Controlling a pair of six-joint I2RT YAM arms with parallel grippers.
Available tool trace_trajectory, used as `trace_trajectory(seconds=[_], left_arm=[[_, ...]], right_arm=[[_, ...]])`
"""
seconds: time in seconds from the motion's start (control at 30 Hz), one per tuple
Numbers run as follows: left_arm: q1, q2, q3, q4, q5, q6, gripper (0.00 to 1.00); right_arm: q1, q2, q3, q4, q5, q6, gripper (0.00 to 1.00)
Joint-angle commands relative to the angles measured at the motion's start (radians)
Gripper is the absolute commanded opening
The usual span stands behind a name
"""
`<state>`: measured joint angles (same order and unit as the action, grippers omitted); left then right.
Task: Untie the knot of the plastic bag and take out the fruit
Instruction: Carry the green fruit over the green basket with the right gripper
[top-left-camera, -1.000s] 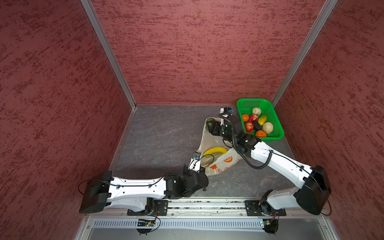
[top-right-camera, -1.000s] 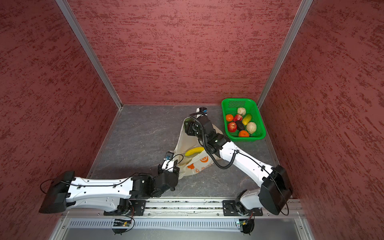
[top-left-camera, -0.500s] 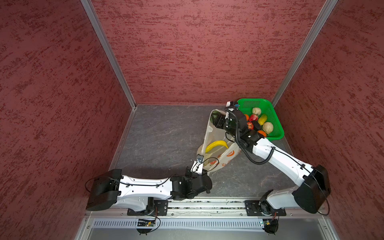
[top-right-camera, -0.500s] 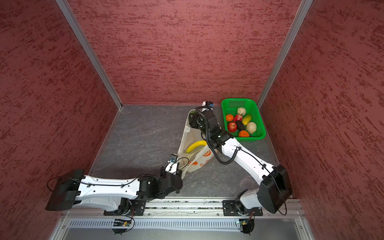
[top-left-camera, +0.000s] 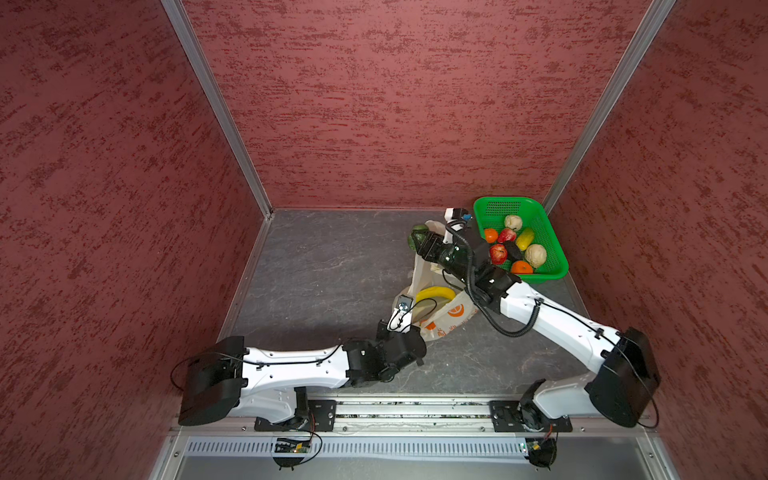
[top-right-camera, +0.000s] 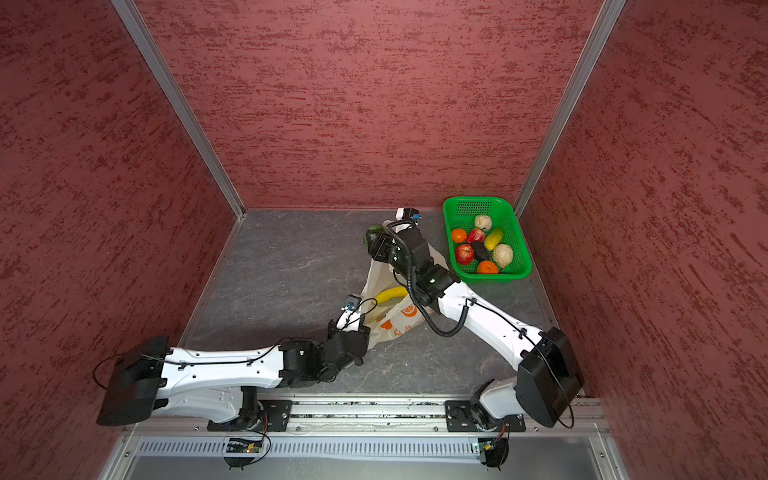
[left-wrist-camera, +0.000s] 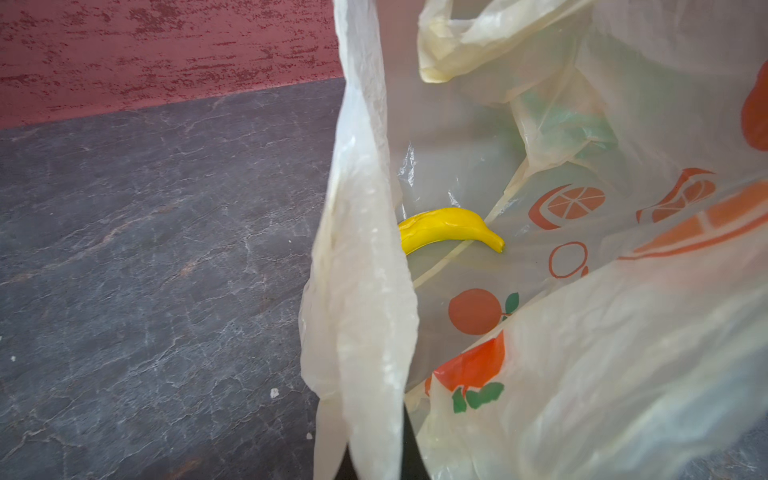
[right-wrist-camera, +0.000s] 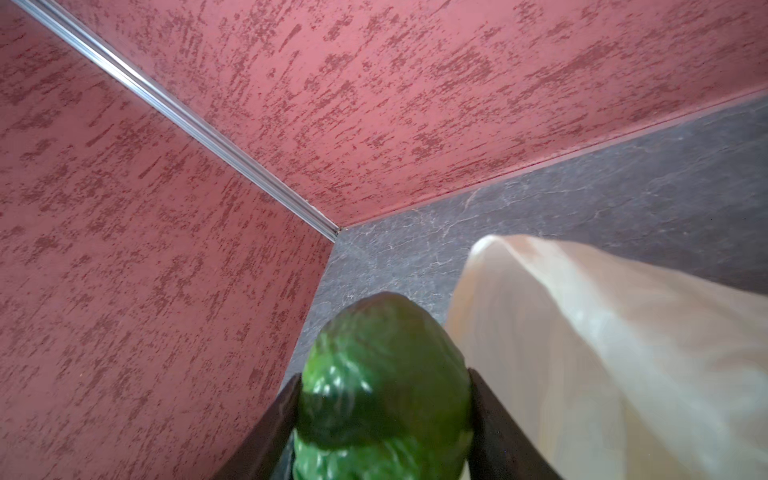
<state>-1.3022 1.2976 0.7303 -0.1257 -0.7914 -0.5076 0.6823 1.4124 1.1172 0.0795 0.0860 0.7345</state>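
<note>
The plastic bag lies open on the grey floor, and no knot shows. My left gripper is shut on the bag's near cream edge, which hangs as a strip in the left wrist view. A yellow banana lies inside the bag. My right gripper hovers over the bag's far end, shut on a green bumpy fruit held between its dark fingers.
A green basket stands at the back right, just right of my right arm. It holds several fruits: oranges, red apples, cream bumpy ones, a yellow one and a dark one. Red walls close in on three sides.
My left wrist has shifted a little to the right, still gripping the bag's edge. The bag's far side now stands taller. My right gripper keeps the green fruit near the same spot.
</note>
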Motion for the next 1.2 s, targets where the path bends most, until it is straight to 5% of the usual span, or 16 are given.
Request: trace_trajectory(seconds=[0.0,0.2,0.43,0.77,1.17], left_arm=[[0.020,0.002,0.026,0.017,0.026,0.017,0.00],[0.009,0.016,0.039,0.021,0.057,0.072,0.00],[-0.017,0.051,0.041,-0.050,0.041,-0.002,0.00],[-0.033,-0.030,0.026,-0.137,-0.061,-0.057,0.00],[0.013,-0.142,-0.009,-0.198,-0.092,-0.051,0.00]], right_arm=[[0.008,-0.010,-0.014,0.064,-0.033,0.013,0.49],[0.003,0.023,0.033,0.075,-0.025,-0.063,0.51],[-0.037,0.133,0.167,0.099,-0.043,-0.111,0.51],[-0.112,0.051,0.168,0.011,-0.024,-0.115,0.51],[-0.434,-0.080,0.067,-0.200,-0.103,-0.128,0.52]])
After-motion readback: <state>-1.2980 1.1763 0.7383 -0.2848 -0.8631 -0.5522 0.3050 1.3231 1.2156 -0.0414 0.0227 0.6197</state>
